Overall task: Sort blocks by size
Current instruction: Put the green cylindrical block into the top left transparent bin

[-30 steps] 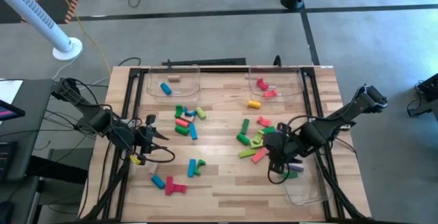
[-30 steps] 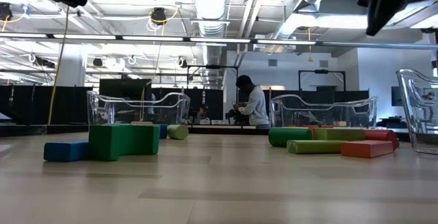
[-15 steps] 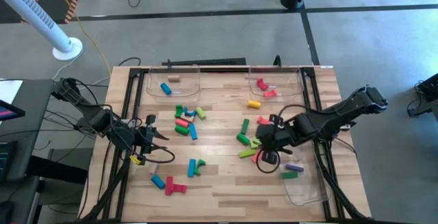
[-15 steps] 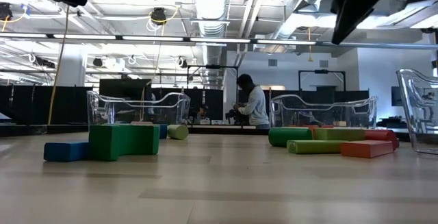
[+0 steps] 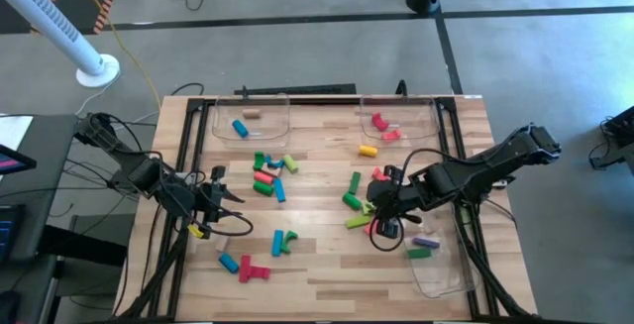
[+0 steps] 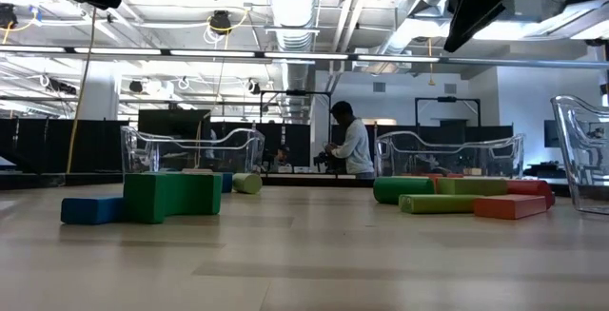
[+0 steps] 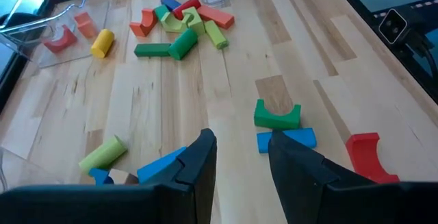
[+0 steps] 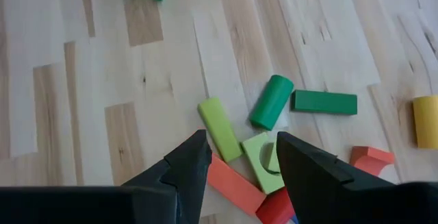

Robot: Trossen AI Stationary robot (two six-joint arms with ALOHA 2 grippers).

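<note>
Coloured wooden blocks lie in loose groups on the table top (image 5: 317,265). One group (image 5: 362,203) is right of centre, another (image 5: 269,170) left of centre, and a few (image 5: 248,263) lie near the front left. My right gripper (image 5: 381,221) hovers open over the right group. Below its fingers (image 8: 239,148) lie a light green bar (image 8: 220,128), a green cylinder (image 8: 271,101) and an orange bar (image 8: 233,183). My left gripper (image 5: 226,205) hangs open and empty at the left (image 7: 243,145), above a green arch (image 7: 277,114) and a blue block (image 7: 287,140).
Two clear trays stand at the far edge, the left one (image 5: 250,116) with a blue and a tan block, the right one (image 5: 398,121) with red pieces. A third tray (image 5: 441,274) sits near right, with a purple (image 5: 426,242) and a green block (image 5: 421,253) at its far end. A person (image 6: 350,145) stands beyond the table.
My right gripper has swung toward the table's left and a little toward its far edge, staying over the right block group, rolling its wrist as it went. Its fingers stay open. No block has moved.
</note>
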